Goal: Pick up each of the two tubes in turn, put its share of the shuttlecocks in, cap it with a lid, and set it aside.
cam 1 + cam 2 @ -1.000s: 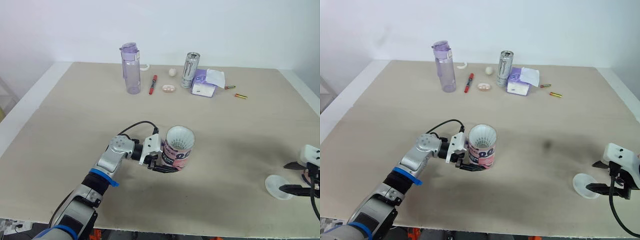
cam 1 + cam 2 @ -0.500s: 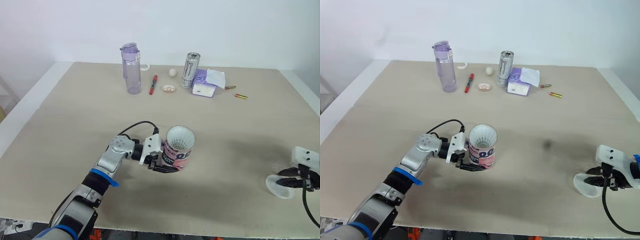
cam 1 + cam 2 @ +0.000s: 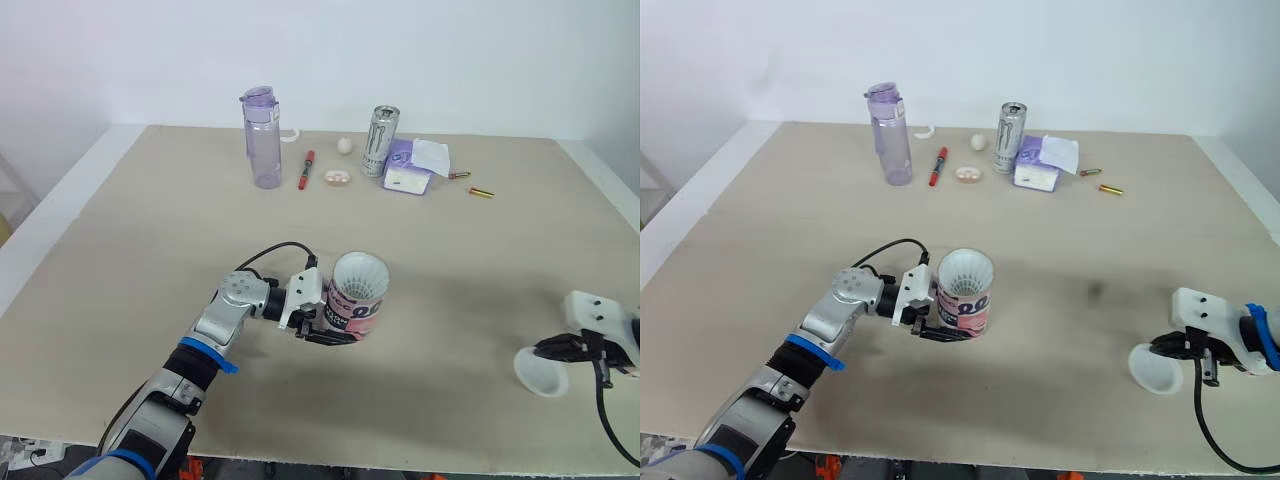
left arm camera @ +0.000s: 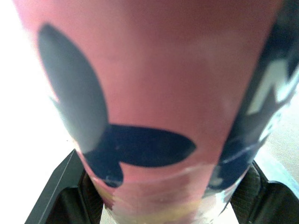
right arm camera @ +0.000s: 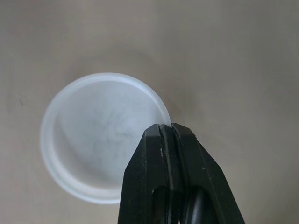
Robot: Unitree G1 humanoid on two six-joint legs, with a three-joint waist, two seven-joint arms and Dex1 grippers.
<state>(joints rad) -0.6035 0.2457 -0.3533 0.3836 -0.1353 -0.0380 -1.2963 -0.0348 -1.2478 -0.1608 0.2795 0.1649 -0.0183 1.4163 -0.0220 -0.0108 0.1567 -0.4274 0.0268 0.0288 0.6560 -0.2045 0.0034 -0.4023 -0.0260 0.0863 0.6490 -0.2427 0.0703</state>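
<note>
A short pink and navy tube [image 3: 355, 300] stands upright at the table's middle front, with white shuttlecock feathers [image 3: 360, 273] showing in its open top. My left gripper [image 3: 322, 315] is shut around the tube's lower body, and the left wrist view shows that pink wall [image 4: 154, 93] between the two fingers. At the front right, my right gripper [image 3: 553, 351] is shut on the rim of a round translucent white lid [image 3: 538, 369], still on the table. The right wrist view shows the lid [image 5: 93, 154] pinched at its edge by the fingertips [image 5: 166, 130].
Along the table's back edge stand a purple water bottle [image 3: 261, 137], a red pen [image 3: 305, 168], a small white ball [image 3: 345, 144], a silver can [image 3: 380, 140], a purple tissue pack [image 3: 410, 168] and two small batteries [image 3: 481, 192]. The table's right edge [image 3: 610, 190] runs close to my right arm.
My right gripper moved slightly left and closed on the lid's rim. The left gripper and tube have not moved.
</note>
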